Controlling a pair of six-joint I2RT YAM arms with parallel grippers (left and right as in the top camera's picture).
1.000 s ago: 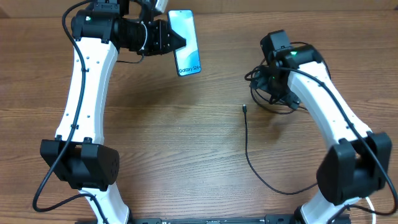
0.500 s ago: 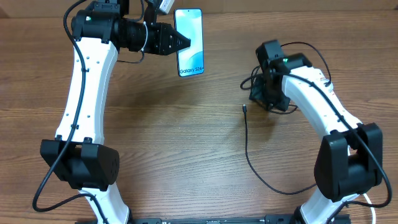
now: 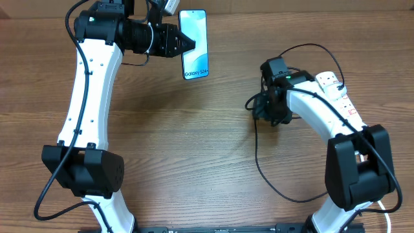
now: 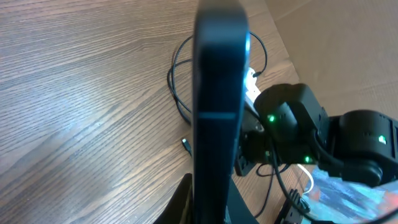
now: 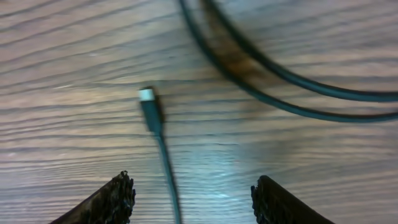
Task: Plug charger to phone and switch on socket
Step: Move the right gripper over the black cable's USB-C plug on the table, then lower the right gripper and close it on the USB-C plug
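- The right gripper (image 5: 198, 202) is hovering low over the charger (image 3: 257, 155). Its jaws are standing apart and gripping nothing, and the cable is running between the two fingers (image 5: 118, 200).
- The tip (image 5: 148, 102) is lying flat on the table (image 3: 194, 149), just ahead of those fingers. The grip looks best taken further forward, on the stiff tip rather than on the limp cable behind it.
- Closing squarely across the tip's flat sides should be stopping it from twisting, with enough of the pale metal end left poking out to enter the port.
- The left gripper (image 3: 187, 44) is clamping the phone (image 3: 197, 58) by one long edge at the far side of the table, well apart from the tip.
- The phone is looking slim, rigid and glassy, with its blue-teal screen facing up; the left wrist view is showing only its dark thin edge.
- The charger is thin, black and supple, looping loosely near the socket (image 3: 341, 97).
- The socket is white hard plastic, lying partly hidden behind the right arm.
- The table is smooth grained wood with a slight sheen, so the tip may be sliding if nudged.
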